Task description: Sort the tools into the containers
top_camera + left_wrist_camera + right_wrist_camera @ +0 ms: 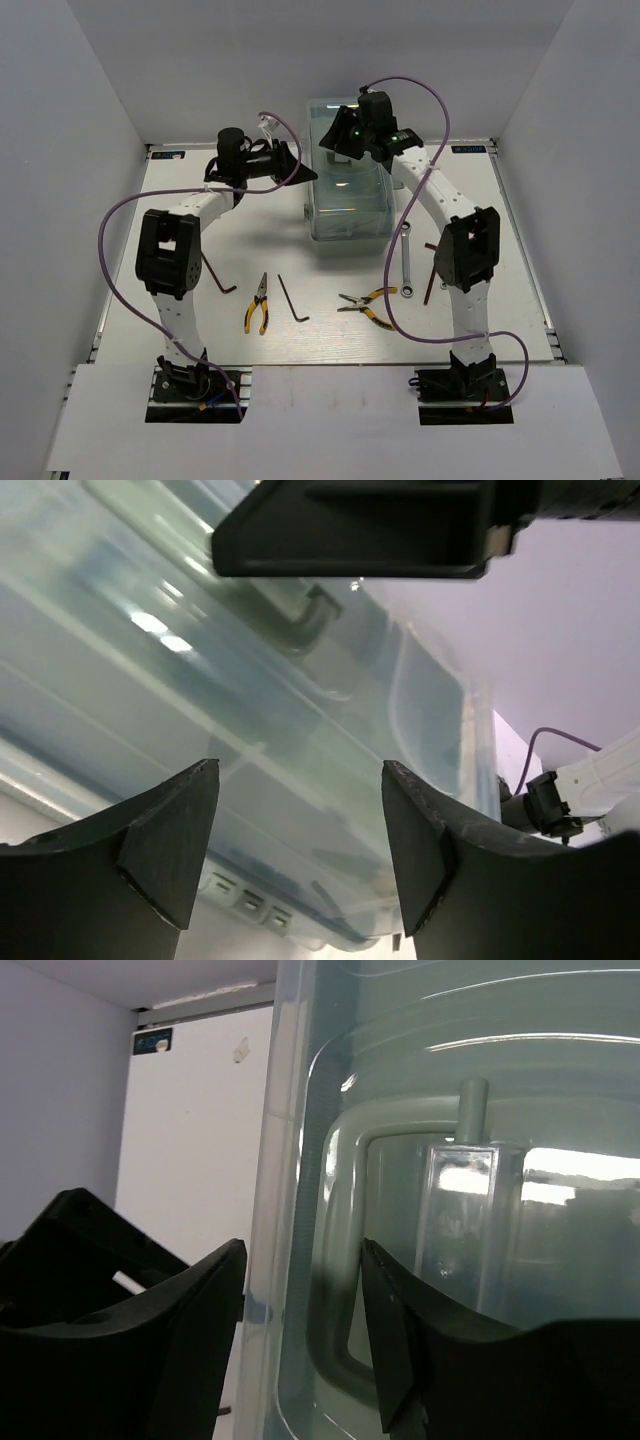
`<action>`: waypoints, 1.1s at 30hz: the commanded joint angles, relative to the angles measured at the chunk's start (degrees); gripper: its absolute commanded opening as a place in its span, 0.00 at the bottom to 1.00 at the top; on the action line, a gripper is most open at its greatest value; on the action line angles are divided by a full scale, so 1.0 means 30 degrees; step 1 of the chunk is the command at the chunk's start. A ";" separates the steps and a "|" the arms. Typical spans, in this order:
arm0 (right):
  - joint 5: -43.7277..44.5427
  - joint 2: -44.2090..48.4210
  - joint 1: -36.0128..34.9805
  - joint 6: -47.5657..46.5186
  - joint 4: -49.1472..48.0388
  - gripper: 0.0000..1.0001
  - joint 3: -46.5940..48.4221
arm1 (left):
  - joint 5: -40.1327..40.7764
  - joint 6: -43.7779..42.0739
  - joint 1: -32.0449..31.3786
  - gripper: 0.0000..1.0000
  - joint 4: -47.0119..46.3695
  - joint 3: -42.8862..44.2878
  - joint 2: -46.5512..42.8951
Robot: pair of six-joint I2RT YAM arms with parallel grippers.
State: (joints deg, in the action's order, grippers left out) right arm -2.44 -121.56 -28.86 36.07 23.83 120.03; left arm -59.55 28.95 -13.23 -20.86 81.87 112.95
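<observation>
The pale green toolbox (345, 195) stands closed at the back middle, its clear lid (450, 1080) down and its handle (340, 1290) flat on top. My left gripper (297, 170) is open and empty at the box's left side, its jaws facing the box wall (250, 730). My right gripper (338, 138) is open over the lid's far left part, its jaws (300, 1330) either side of the handle's bar. Two yellow-handled pliers (258, 303) (368, 303), a silver wrench (407, 262) and hex keys (293, 298) (217, 275) (430, 272) lie on the table.
White walls enclose the table on the left, back and right. Purple cables loop from both arms above the table. The right arm's elbow (465, 245) hangs over the hex key at the right. One right finger (350, 530) shows at the top of the left wrist view.
</observation>
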 commanded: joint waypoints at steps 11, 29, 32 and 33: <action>-0.6977 0.0118 0.1330 0.2154 -0.2142 0.46 -0.1484 | -0.0922 -0.2238 -0.0948 0.67 0.5018 0.3678 0.1873; -0.8533 0.0880 0.2502 0.3443 -0.3462 0.44 -0.2391 | 0.4583 -0.4611 -0.0569 0.73 0.8331 0.5612 -0.1288; -0.8679 0.0852 0.2619 0.3590 -0.3637 0.44 -0.2363 | 0.5082 -0.4611 -0.0569 0.73 0.8157 0.5612 -0.1874; -0.8680 0.0938 0.2735 0.3619 -0.3638 0.44 -0.2421 | 0.5084 -0.4611 -0.0569 0.73 0.8155 0.5612 -0.2051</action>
State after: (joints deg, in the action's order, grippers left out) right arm -25.74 -121.45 -20.97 45.76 13.50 113.47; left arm -46.89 16.53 -14.87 3.14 96.31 112.53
